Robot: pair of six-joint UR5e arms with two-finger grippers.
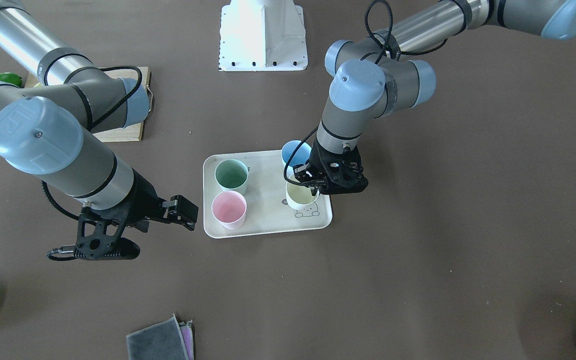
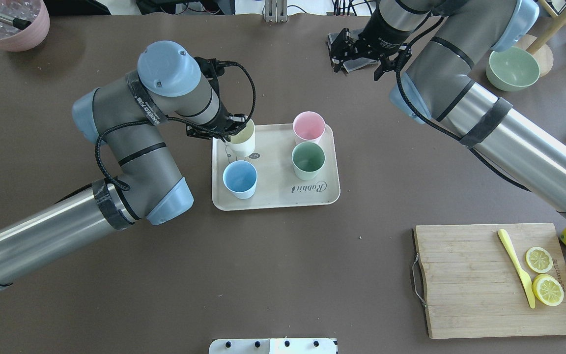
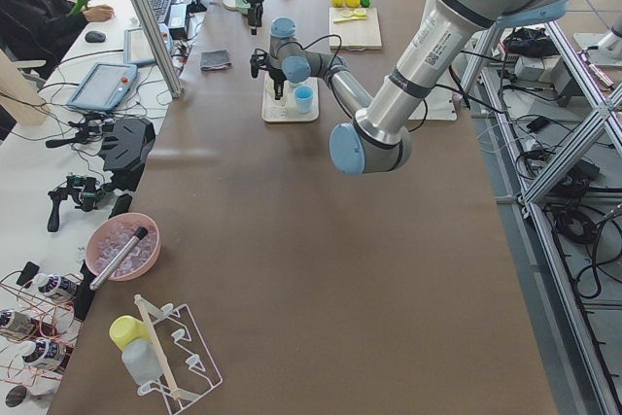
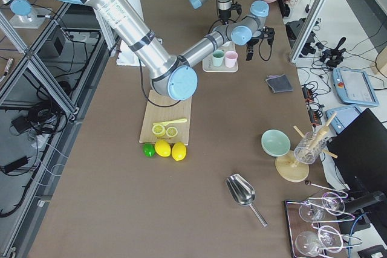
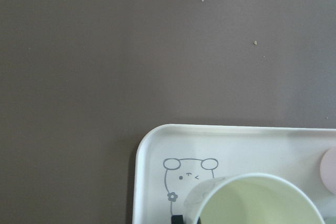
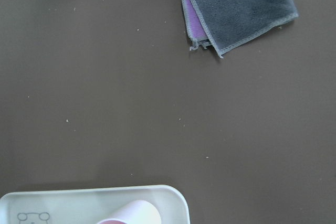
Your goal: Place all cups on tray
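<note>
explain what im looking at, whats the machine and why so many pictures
One moment, six cameras: two look down on the table, two sit at its ends, one rides on each wrist. The machine is two robot arms with two-finger grippers. The beige tray holds a green cup, a pink cup and a blue cup. The left gripper appears to pinch the rim of a yellow cup at the tray's rabbit corner. The right gripper hangs open and empty near the tray. Elsewhere: a cutting board with lemon slices, a grey cloth.

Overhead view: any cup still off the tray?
No: the yellow cup, blue cup, pink cup and green cup are all inside the tray rim.
</note>
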